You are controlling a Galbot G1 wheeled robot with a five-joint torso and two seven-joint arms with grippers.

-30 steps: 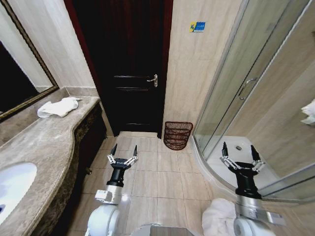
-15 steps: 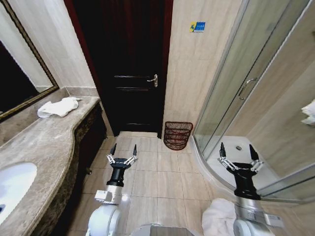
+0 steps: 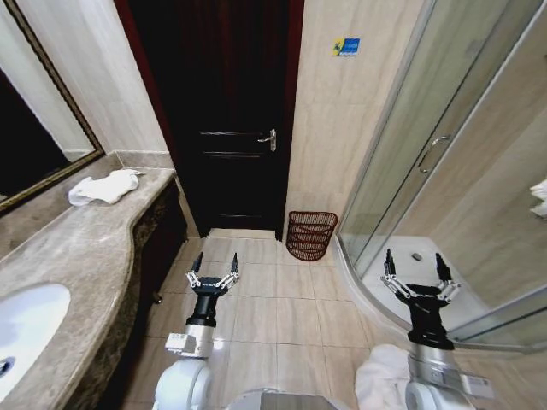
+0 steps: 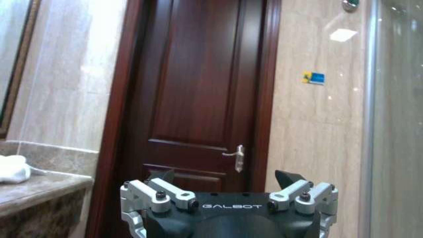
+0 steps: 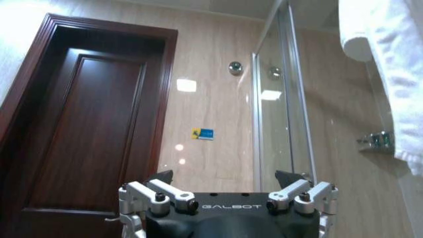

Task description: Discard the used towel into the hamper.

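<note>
A crumpled white towel [image 3: 104, 186] lies at the far end of the marble counter [image 3: 81, 248] on my left; the left wrist view catches its edge [image 4: 12, 168]. The hamper [image 3: 309, 235], a dark red-brown wire basket, stands on the tiled floor against the wall between the door and the shower. My left gripper [image 3: 214, 263] [image 4: 225, 176] hangs open and empty over the floor, well short of both. On the other side, beside the shower's curved sill, my right gripper [image 3: 414, 263] [image 5: 225, 176] is open too, holding nothing.
A dark wooden door [image 3: 222, 120] is closed straight ahead. The glass shower enclosure [image 3: 410, 154] takes up the right side. A white sink [image 3: 26, 320] is set in the near counter under a framed mirror [image 3: 34, 137]. A white cloth heap [image 3: 382, 376] lies by my base.
The whole picture has shifted slightly, so the camera has moved a little. Both grippers stay open and in about the same place.
</note>
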